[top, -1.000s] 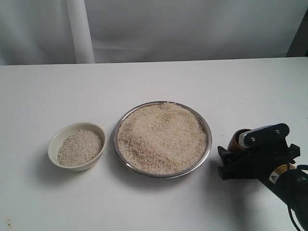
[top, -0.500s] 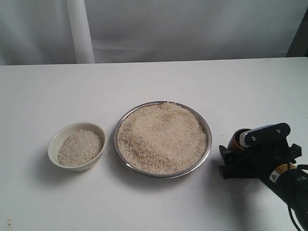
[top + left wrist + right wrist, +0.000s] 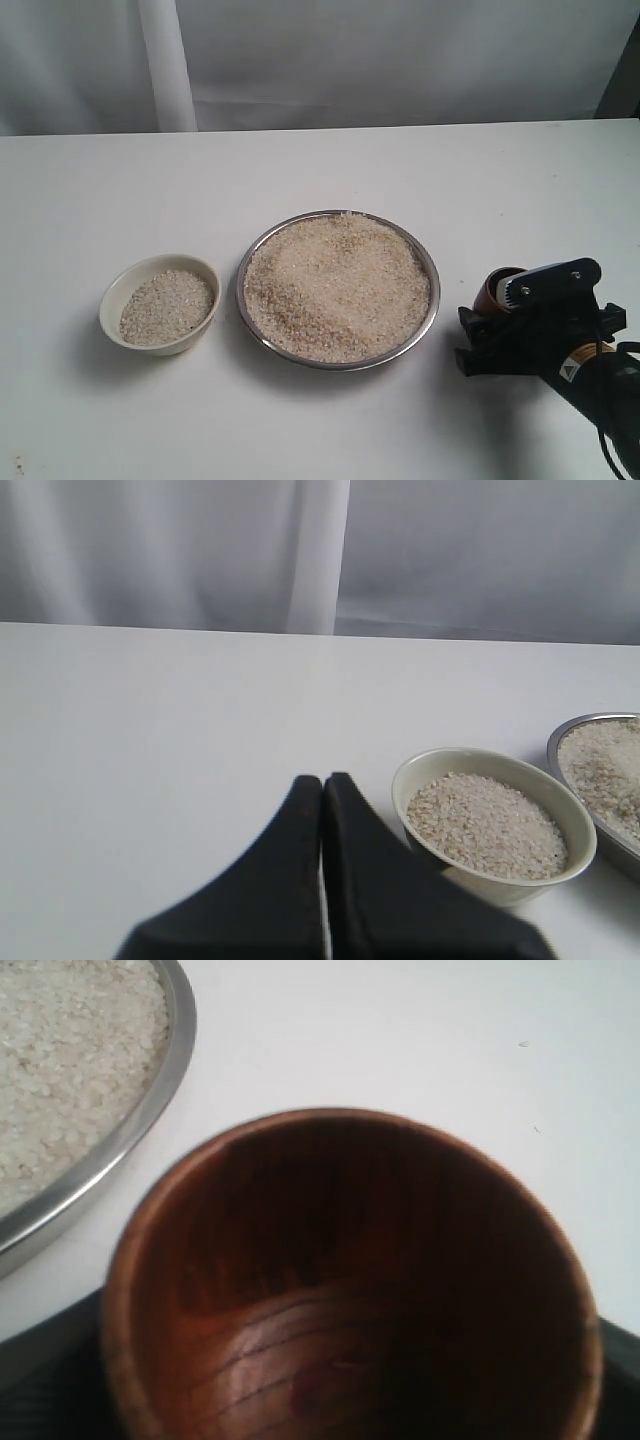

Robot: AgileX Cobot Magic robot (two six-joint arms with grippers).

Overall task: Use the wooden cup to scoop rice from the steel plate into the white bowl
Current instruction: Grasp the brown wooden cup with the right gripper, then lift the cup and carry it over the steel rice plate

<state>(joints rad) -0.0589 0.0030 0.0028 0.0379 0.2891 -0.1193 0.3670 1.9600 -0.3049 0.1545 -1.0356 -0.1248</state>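
The steel plate [image 3: 433,300] sits mid-table, heaped with rice [image 3: 335,285]. To its left stands the white bowl [image 3: 108,295], partly filled with rice; the left wrist view also shows the bowl [image 3: 470,756] beside the plate's rim [image 3: 575,725]. The wooden cup [image 3: 495,287] stands upright on the table right of the plate. My right gripper [image 3: 480,315] reaches around it, one black finger at each side, seemingly loose. In the right wrist view the cup [image 3: 350,1280] is empty, with the plate [image 3: 150,1110] close by. My left gripper [image 3: 322,780] is shut and holds nothing.
A white curtain [image 3: 320,60] hangs behind the table's far edge. White tabletop [image 3: 330,420] stretches in front of the vessels and behind them. The left arm is outside the exterior view.
My right gripper has closed slightly while the wooden cup stayed put. The left gripper, plate and bowl have not moved.
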